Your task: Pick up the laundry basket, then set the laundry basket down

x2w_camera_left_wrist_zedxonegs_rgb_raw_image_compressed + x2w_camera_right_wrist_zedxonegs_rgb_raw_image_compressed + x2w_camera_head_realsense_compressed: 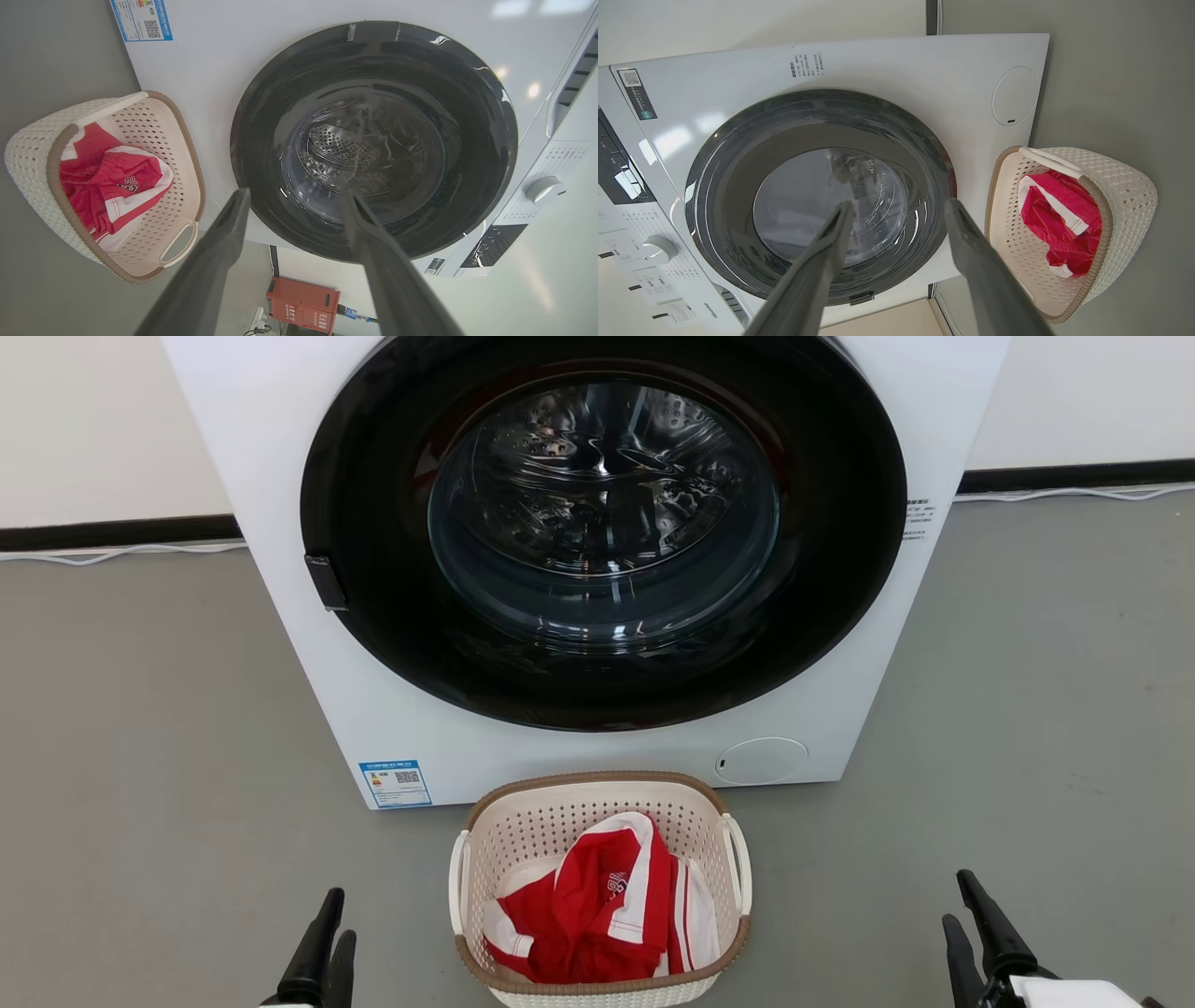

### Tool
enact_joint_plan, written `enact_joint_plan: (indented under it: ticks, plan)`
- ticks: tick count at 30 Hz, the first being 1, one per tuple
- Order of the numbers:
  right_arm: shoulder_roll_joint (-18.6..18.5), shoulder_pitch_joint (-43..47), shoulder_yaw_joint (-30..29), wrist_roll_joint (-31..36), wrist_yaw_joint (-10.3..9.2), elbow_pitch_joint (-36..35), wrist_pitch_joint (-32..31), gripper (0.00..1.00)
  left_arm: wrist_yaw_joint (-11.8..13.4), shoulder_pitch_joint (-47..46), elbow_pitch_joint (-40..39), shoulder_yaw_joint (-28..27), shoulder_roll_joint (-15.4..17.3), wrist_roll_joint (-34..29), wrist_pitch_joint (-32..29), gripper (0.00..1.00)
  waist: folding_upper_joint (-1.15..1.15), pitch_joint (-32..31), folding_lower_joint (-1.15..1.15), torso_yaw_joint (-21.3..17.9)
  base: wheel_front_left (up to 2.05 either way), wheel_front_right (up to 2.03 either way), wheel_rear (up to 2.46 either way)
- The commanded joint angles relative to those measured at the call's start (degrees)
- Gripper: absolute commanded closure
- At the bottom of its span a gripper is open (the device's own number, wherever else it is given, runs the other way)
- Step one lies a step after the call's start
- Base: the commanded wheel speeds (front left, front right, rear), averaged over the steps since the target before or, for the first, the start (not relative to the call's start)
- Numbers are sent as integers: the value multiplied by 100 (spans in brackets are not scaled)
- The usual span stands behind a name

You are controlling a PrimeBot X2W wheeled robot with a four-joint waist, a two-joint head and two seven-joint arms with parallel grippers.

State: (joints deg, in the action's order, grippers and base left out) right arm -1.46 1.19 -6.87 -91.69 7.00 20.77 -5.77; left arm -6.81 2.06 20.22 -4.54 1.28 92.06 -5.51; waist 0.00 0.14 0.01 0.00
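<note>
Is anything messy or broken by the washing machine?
Nothing stands out. The laundry basket sits upright on the floor in front of the washing machine, whose door is shut. The red and white clothes are crumpled, but they stay inside the basket.

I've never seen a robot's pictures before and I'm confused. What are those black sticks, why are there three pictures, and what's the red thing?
The black sticks are the robot's fingers. The left gripper and right gripper each have two, spread open and holding nothing. One picture comes from a camera on the robot's head; the other two come from cameras on its wrists, looking along the fingers, so they look tilted. On the grey floor sits the laundry basket with red and white clothing inside. Behind it stands a white washing machine with its round door closed.
</note>
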Motion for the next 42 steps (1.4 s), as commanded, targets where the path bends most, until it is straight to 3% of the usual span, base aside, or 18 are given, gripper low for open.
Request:
enact_joint_plan:
  ticks: [1,6,20,42]
  plan:
    - [-47,-164,65,74,6,-177,88,0,18,-158,-220,19,28,-123,60,0,0,-9,12,0,0,0,0]
    - [-51,-164,120,229,8,-227,172,0,68,-138,-348,43,34,-293,144,0,0,2,0,-1,0,0,0]
    - [-62,-189,201,1114,12,-468,390,0,242,-126,-746,157,48,-1211,363,0,0,5,-1,-8,0,0,0]
    - [-79,-125,540,3233,20,-934,760,0,719,-40,-1156,529,176,-3563,733,0,0,-1,-1,-19,0,0,0]
